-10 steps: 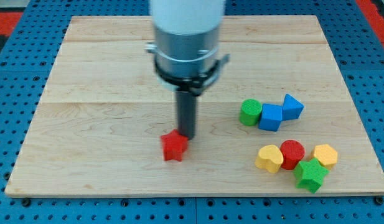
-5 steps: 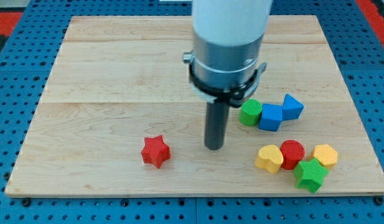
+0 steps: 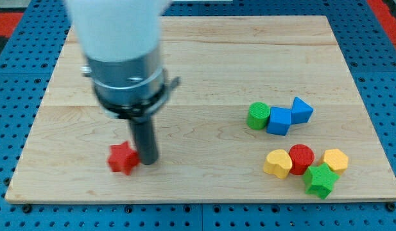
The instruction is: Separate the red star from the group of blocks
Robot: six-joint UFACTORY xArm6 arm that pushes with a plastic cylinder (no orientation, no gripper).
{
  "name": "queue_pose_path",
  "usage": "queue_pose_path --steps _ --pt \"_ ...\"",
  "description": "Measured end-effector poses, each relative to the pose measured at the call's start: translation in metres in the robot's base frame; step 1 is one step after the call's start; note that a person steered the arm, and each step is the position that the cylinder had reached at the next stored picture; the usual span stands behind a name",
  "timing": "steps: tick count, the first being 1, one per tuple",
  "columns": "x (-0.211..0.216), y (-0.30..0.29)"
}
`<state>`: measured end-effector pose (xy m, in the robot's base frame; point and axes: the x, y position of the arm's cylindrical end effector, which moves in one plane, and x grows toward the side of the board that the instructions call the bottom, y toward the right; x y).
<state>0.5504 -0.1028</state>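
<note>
My tip [image 3: 146,160] touches the red star's [image 3: 122,158] right side near the desk's [image 3: 198,51] bottom-left corner, well apart from the other blocks by the right edge. There are no fingers, only a rod.

My tip [image 3: 147,160] touching red star [image 3: 122,158] on its right; other blocks well apart — view's right
</note>
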Motion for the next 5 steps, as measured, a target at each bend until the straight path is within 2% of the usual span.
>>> queue_pose_path --steps 1,2,3,5 --pt "-0.007 -0.031" --pt "-0.007 -0.020" --pt "0.010 -0.002" --pt "0.003 -0.080"
